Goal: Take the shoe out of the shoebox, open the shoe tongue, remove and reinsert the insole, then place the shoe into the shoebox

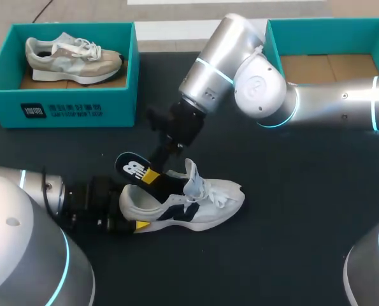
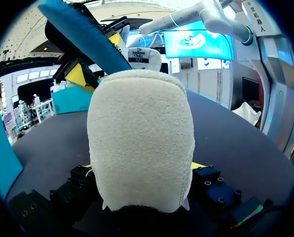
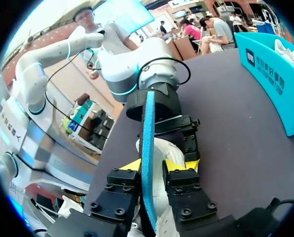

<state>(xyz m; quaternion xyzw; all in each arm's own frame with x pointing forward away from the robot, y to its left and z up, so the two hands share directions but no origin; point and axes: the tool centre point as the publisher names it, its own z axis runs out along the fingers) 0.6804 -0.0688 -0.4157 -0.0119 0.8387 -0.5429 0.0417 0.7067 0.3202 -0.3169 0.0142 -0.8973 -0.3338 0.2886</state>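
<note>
A white shoe [image 1: 208, 204] with dark side panels lies on its sole on the black table, toe to the right. My left gripper [image 1: 133, 211] holds its heel from the left. In the left wrist view the fuzzy heel [image 2: 139, 143] fills the space between the left gripper's [image 2: 143, 165] fingers, touching both. A dark blue insole [image 1: 130, 167] sticks up and out of the shoe's opening. My right gripper [image 1: 152, 175] comes down on it from above. The insole [image 3: 147, 143] stands edge-on between the right gripper's [image 3: 154, 165] narrowly parted yellow tips, with a small gap on one side.
A teal shoebox [image 1: 68, 105] at the back left holds another, beige and grey shoe [image 1: 71, 57]. A second teal box [image 1: 275, 38] with a bare cardboard floor stands at the back right, partly behind my right arm.
</note>
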